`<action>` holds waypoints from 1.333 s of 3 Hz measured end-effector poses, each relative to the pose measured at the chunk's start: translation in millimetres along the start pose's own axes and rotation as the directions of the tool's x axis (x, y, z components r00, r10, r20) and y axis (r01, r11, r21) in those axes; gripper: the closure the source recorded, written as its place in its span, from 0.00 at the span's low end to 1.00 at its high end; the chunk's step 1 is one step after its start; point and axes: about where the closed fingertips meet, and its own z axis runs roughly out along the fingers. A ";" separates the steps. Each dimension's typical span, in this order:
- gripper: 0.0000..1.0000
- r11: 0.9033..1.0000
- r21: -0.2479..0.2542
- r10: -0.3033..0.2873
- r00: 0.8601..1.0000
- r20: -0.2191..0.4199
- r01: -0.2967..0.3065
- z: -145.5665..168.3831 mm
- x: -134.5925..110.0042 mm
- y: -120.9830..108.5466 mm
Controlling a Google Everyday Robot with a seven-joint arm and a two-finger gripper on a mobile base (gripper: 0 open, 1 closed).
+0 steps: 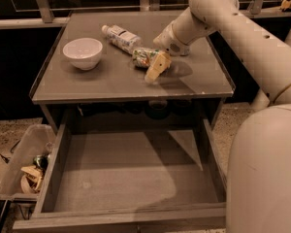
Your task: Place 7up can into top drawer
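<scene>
- One clear bin (19, 154) of scraps sits left of the open top drawer (131, 178), below the table's (87, 89) front edge;
- white bowl (82, 52) near the left edge;
- clear bottle (119, 36) lying toward the back edge;
- 7up can (143, 57) on its side mid-table, just beside the bottle;
- pincer (156, 68) right against the can; whether it grips, I cannot tell.

White arm (242, 38), tan hand (157, 67) above table (87, 89)

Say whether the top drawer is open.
Open: the top drawer is pulled out, bare bottom showing. The end effector is above, at the 7up can.
</scene>
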 end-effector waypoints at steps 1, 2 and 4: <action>0.32 1.000 0.000 0.000 1.000 0.000 0.000 0.0 0.0 0.0; 0.55 1.000 0.000 0.000 1.000 0.000 0.000 0.1 0.0 0.0; 1.00 1.000 -0.020 -0.003 1.000 -0.017 0.003 -4.6 6.6 6.3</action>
